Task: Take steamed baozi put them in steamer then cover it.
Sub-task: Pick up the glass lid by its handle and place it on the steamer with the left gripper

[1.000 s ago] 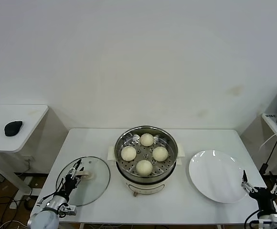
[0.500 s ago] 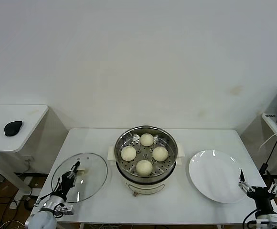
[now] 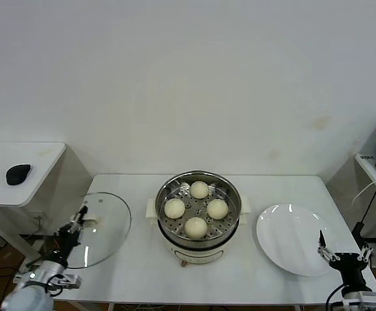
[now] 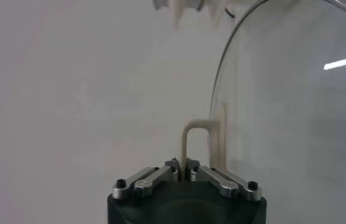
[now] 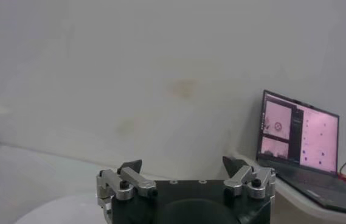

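Note:
Four cream-white baozi (image 3: 196, 207) lie on the perforated tray inside the shiny steel steamer (image 3: 229, 189) at the table's middle. My left gripper (image 3: 79, 219) is shut on the cream handle (image 4: 192, 141) of the clear glass cover (image 3: 107, 230). It holds the cover tilted and lifted off the table at the left edge, left of the steamer. In the left wrist view the cover's rim (image 4: 218, 91) curves past the closed jaws. My right gripper (image 3: 342, 249) is open and empty at the table's front right, near the plate.
A flat white plate (image 3: 293, 238) lies right of the steamer. A side table with a black mouse (image 3: 17, 173) stands at the left. A laptop (image 5: 298, 132) sits on a surface at the right.
My left gripper has lifted the cover off the table, tilted it up and drawn it left and back. The right gripper has shifted slightly left.

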